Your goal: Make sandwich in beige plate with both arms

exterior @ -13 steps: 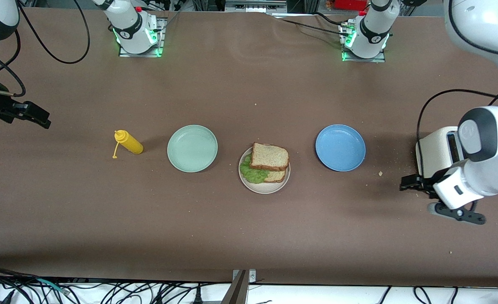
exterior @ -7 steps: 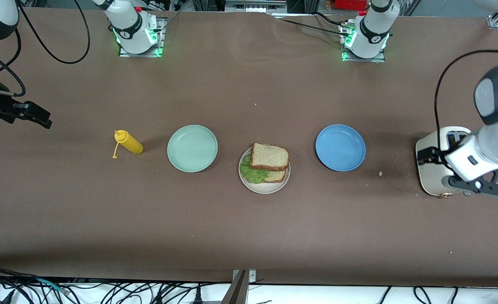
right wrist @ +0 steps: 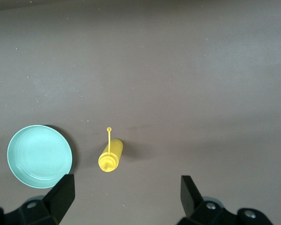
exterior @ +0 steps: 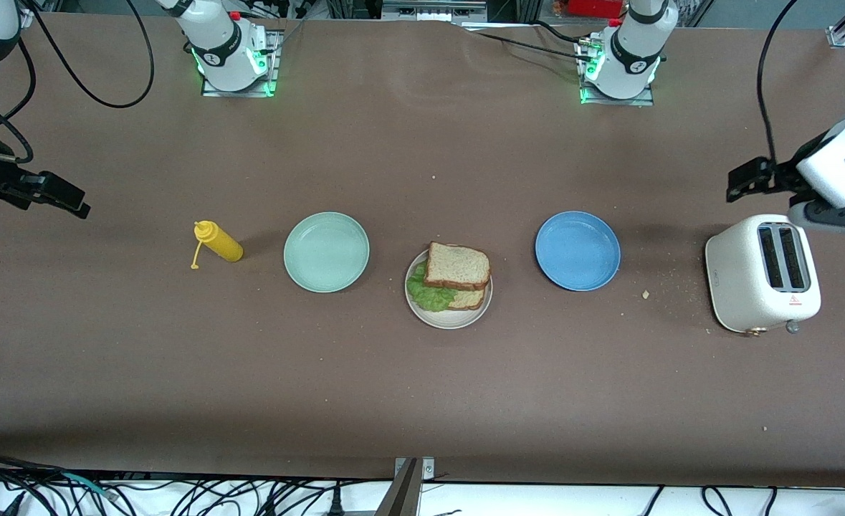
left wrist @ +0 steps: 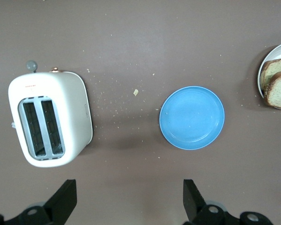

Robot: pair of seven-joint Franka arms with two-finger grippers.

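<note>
The sandwich [exterior: 452, 279] sits built on the beige plate [exterior: 448, 317] — both grippers, left [exterior: 741, 179] and right [exterior: 71, 203], hang wide-fingered and empty over the tabletop ends, so seemingly nothing remains.

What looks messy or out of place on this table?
Two small things. The yellow mustard bottle stands upright beside the mint-green plate, its tethered cap hanging off. Crumbs are scattered between the blue plate and the toaster. The sandwich's top slice also sits slightly askew on the beige plate.
</note>
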